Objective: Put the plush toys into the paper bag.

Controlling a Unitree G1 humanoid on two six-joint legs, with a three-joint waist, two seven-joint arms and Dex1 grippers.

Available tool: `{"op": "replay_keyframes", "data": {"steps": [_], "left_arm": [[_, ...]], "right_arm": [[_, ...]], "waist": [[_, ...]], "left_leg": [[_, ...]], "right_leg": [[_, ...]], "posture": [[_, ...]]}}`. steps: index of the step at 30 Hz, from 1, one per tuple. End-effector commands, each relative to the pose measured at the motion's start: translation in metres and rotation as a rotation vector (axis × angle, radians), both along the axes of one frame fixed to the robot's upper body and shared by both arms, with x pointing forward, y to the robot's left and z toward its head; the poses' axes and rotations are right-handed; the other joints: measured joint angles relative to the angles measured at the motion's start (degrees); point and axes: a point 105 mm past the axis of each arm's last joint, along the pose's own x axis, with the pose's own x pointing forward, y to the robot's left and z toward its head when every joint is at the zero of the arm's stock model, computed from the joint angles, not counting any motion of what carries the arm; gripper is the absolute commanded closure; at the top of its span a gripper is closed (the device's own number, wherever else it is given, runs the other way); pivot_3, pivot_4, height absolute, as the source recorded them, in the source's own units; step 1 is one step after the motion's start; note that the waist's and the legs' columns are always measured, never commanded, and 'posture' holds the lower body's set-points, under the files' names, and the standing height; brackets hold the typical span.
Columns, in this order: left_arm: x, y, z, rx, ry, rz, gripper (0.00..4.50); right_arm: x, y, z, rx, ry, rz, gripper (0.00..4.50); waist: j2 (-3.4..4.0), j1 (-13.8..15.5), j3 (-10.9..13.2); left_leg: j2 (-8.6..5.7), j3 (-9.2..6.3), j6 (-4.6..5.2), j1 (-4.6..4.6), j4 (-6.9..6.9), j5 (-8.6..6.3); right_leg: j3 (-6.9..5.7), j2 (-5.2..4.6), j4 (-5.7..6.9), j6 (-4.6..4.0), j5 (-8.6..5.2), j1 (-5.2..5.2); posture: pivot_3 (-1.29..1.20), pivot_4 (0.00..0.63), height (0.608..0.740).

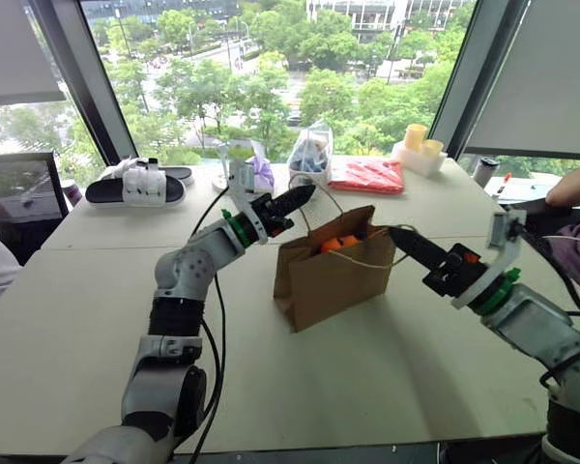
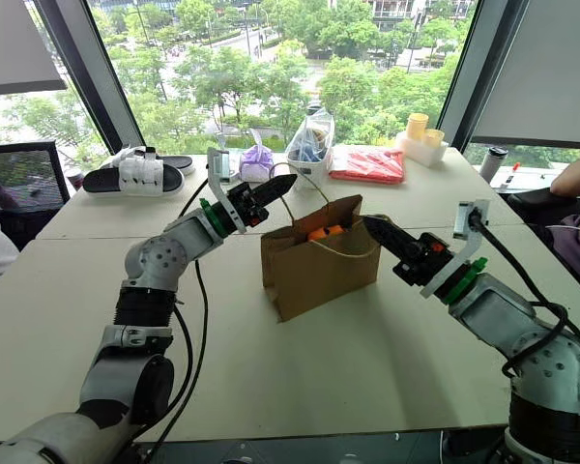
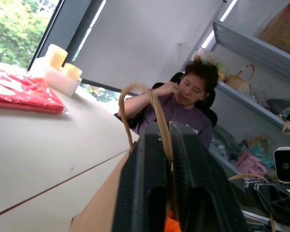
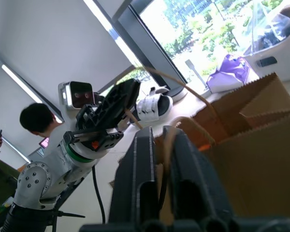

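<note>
We see a plain brown paper bag (image 1: 333, 274) with tan cord handles (image 2: 295, 188), an orange plush toy (image 1: 339, 242) inside, black gripper fingers (image 1: 292, 202), a purple cloth bundle (image 2: 256, 163), a red packet (image 1: 367, 175), black-and-white sandals (image 1: 140, 185) and pale yellow cups (image 1: 417, 136).

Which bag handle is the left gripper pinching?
The far cord loop, on the window side of the paper bag. Left gripper holds it; right gripper holds the near one.

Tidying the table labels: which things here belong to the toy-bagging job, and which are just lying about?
Job: paper bag; orange plush toy inside it; cord handles.

Lying about: sandals; purple bundle; clear pouch; red packet; yellow cups.
</note>
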Motion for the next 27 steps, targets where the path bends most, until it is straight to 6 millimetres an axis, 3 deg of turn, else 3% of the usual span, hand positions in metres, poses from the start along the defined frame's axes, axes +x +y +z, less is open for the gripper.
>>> {"op": "replay_keyframes", "data": {"steps": [1,6,11,17,20,22,25,27], "left_arm": [[-0.003,0.0,0.018,-0.014,-0.075,-0.006,2.28],[-0.002,0.007,0.016,-0.006,-0.075,-0.006,0.17],[-0.005,0.031,0.012,0.001,-0.043,-0.059,0.04],[-0.004,0.052,0.007,0.014,-0.014,-0.065,0.04],[-0.007,0.061,-0.002,0.046,-0.009,-0.065,0.04],[-0.013,0.07,-0.009,0.069,-0.004,-0.074,0.04],[-0.022,0.082,-0.024,0.089,0.018,-0.099,0.0],[-0.028,0.086,-0.033,0.099,0.035,-0.122,0.0]], "right_arm": [[-0.002,-0.005,0.013,0.023,-0.063,-0.007,2.23],[-0.004,-0.012,0.01,0.005,-0.064,-0.037,0.0],[-0.034,-0.014,0.024,0.108,-0.115,0.045,0.0],[-0.045,-0.015,0.021,0.109,-0.099,0.039,0.0],[-0.049,-0.012,0.006,0.074,-0.044,0.044,0.0],[-0.046,0.0,-0.023,-0.022,0.049,0.061,0.0],[-0.039,0.018,-0.045,-0.077,0.099,0.101,0.86],[-0.033,0.027,-0.049,-0.073,0.099,0.12,1.76]], "waist": [[0.0,-0.01,0.0],[0.0,-0.02,0.0],[0.01,-0.12,0.0],[0.0,-0.04,0.0],[0.0,-0.03,0.0],[0.0,-0.07,0.0],[-0.01,-0.4,-0.01],[-0.01,-0.57,-0.01]], "left_leg": [[0.0,0.0,0.0,0.0,-0.01,0.0],[0.01,0.0,0.0,0.01,-0.02,0.0],[0.01,-0.01,0.01,0.01,-0.08,-0.01],[0.02,-0.01,0.03,0.06,0.0,-0.01],[0.02,-0.01,0.03,0.05,-0.01,-0.01],[0.02,-0.01,0.03,0.05,-0.04,-0.01],[0.03,0.01,0.03,0.08,-0.08,-0.02],[0.05,0.06,0.02,0.09,-0.08,-0.01]], "right_leg": [[0.0,0.0,0.0,0.0,0.0,-0.01],[0.0,0.0,0.0,0.0,0.0,-0.01],[0.0,0.0,0.01,0.0,0.0,-0.04],[0.0,0.0,0.04,0.0,0.0,0.04],[0.0,0.0,0.04,0.0,0.0,0.03],[0.01,0.0,0.03,0.0,0.0,0.01],[0.03,0.02,0.07,0.0,0.0,-0.04],[0.11,0.03,0.17,0.0,0.0,-0.11]], "posture": [[0.0,0.15,0.74],[0.0,0.15,0.74],[0.0,0.15,0.74],[0.0,0.15,0.74],[0.0,0.15,0.74],[0.0,0.15,0.74],[0.0,0.15,0.74],[0.0,0.15,0.74]]}}
